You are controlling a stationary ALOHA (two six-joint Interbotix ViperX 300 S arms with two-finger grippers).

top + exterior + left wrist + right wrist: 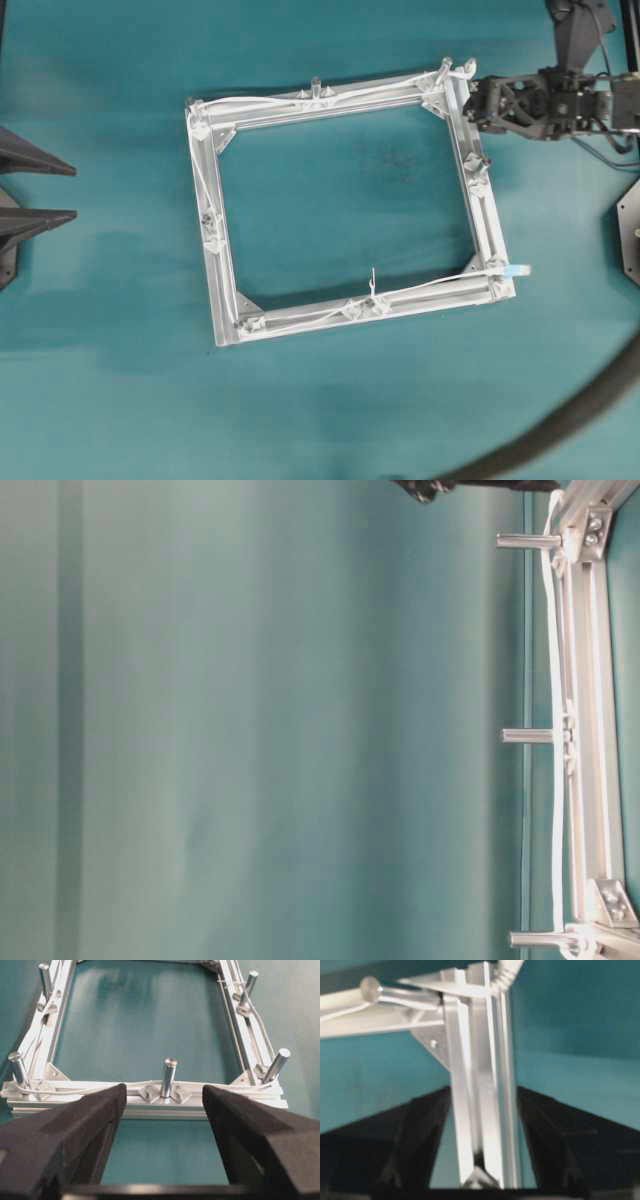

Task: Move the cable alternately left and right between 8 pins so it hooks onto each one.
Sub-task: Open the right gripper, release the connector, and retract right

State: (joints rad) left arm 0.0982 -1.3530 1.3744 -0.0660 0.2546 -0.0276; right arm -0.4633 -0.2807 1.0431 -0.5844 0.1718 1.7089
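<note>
My right end effector (470, 103) hangs at the far right corner of the square frame (340, 100), fingers spread and holding nothing, the frame rail running between them. The white cable (270, 101) lies just ahead, threaded around the frame's pins (168, 1077); its blue tag (516, 271) lies along the rail from me. My left end effector (160, 1110) is spread too, empty, farther off.
</note>
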